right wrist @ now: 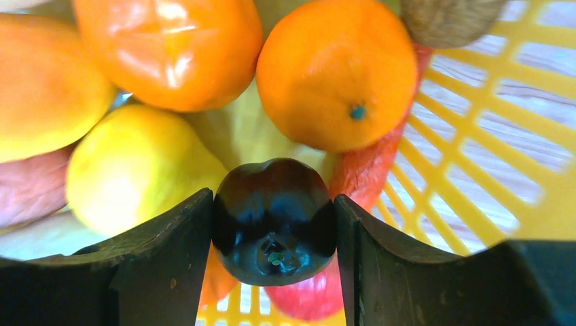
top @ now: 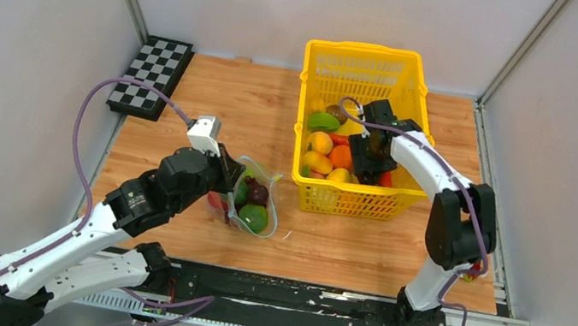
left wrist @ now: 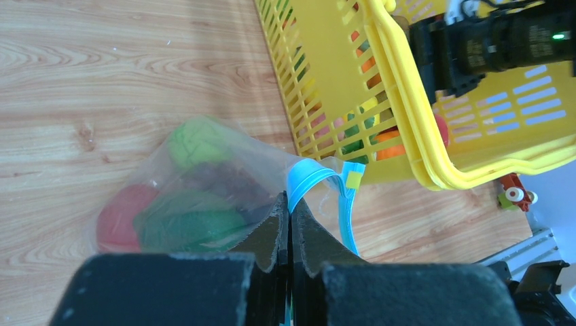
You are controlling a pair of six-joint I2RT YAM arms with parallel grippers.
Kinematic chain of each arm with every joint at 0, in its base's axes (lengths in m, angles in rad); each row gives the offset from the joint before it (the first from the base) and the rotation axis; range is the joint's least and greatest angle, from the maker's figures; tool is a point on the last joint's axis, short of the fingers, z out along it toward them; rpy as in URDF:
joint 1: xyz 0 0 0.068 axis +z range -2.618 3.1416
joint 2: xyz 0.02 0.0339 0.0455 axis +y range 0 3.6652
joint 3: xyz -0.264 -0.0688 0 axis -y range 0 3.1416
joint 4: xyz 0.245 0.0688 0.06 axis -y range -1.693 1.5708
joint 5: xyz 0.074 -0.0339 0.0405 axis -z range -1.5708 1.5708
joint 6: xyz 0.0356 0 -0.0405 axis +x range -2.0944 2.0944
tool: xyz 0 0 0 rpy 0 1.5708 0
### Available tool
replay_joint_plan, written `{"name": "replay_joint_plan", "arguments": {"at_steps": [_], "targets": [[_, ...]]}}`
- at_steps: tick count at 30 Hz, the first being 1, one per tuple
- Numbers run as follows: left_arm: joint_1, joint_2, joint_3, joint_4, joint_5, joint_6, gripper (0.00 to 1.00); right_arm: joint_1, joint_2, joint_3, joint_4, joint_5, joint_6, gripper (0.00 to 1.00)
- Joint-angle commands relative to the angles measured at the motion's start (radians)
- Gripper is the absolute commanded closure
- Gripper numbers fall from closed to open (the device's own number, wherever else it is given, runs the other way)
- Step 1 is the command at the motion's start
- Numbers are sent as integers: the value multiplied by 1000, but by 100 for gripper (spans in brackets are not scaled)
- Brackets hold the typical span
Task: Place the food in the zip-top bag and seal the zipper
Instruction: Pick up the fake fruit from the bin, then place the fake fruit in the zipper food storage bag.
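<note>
Pinching the lip of the zip-top bag [left wrist: 204, 183], the left pincer [left wrist: 291, 204] is fully closed, its fingers pressed flat together where the teal-blue zipper [left wrist: 309, 178] runs into their tips. The bag lies just ahead of this pincer on the tabletop [top: 342, 249], with green, red and dark food already inside. The right pincer [right wrist: 272, 200] is down in the yellow basket [top: 363, 50], partly closed, and both fingers touch the sides of a dark plum [right wrist: 274, 224]. An orange [right wrist: 336, 68] sits just beyond its tips and a yellow fruit [right wrist: 136, 163] beside its left finger.

The plum is round and glossy, so I judge it could squirt out of the grip on the lift, or nudge its crowded neighbours. The bag is held by one lip only. If its mouth sags shut, the plum may land on the rim and roll off across the tabletop.

Only the right wrist view shows the fingers meeting the plum, since from above the wrist hides it. The left wrist view shows the zipper looping away from the left pincer's tips. The top view shows both pincers together, with the bag well to the left of the right pincer.
</note>
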Motion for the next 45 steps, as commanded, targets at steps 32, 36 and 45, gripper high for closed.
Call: {"name": "replay_joint_plan", "arguments": {"at_steps": [32,36,45], "targets": [[6,17,3,64,14,-12,97,200,-713,-248,561,-761,171,68],[6,18,5,65,14,-13,97,327,-695,-246,574,-742,110,67],[6,17,8,66,19,-10,97,580,-580,-219,575,-525,-7,68]]}}
